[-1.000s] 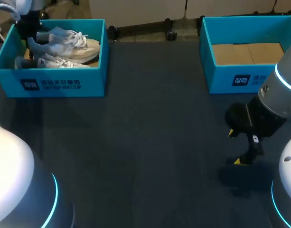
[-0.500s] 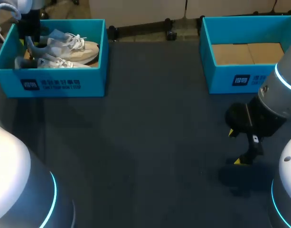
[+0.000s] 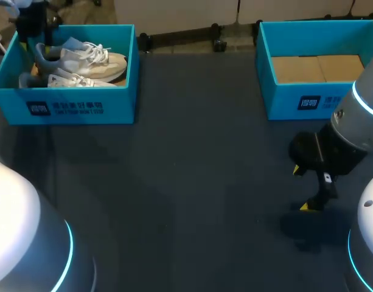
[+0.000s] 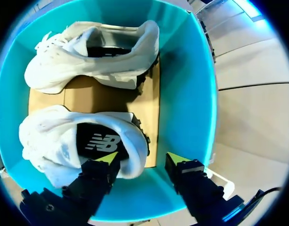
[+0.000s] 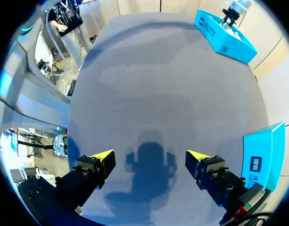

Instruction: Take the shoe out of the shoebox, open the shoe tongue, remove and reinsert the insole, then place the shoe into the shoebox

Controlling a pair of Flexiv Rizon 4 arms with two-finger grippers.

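jaws first: the left gripper (image 4: pixel 142 159) is open with a fair gap between its yellow tips, and it's got hold of nothing. it hangs over the left end of the left shoebox (image 4: pixel 194 94), fingers pointing down into it. one fingertip sits over the heel opening of the closer shoe (image 4: pixel 47 141), right at the edge of its dark insole (image 4: pixel 99 141). can't tell if it's actually touching the collar. the second fingertip is out past the heel, over the teal inside wall of the box. the other shoe (image 4: pixel 83 63) lies just beyond the closer one, with a strip of the brown cardboard floor (image 4: pixel 106 96) showing between them. both are white, side by side along the box, heels at the same end.

the right gripper (image 5: pixel 151 154) is spread wide, also empty. it hovers over the bare dark table (image 5: pixel 172 84) with its shadow straight below, and the right shoebox (image 5: pixel 264 155) is close off to one side of it.

from the head camera, the left shoebox sits at the far left of the table with both shoes inside, toes pointing right, and the left gripper is over its far left corner. the right shoebox is at the far right with its brown cardboard bottom showing. the right gripper is on the near side of that box, well apart from the shoes.
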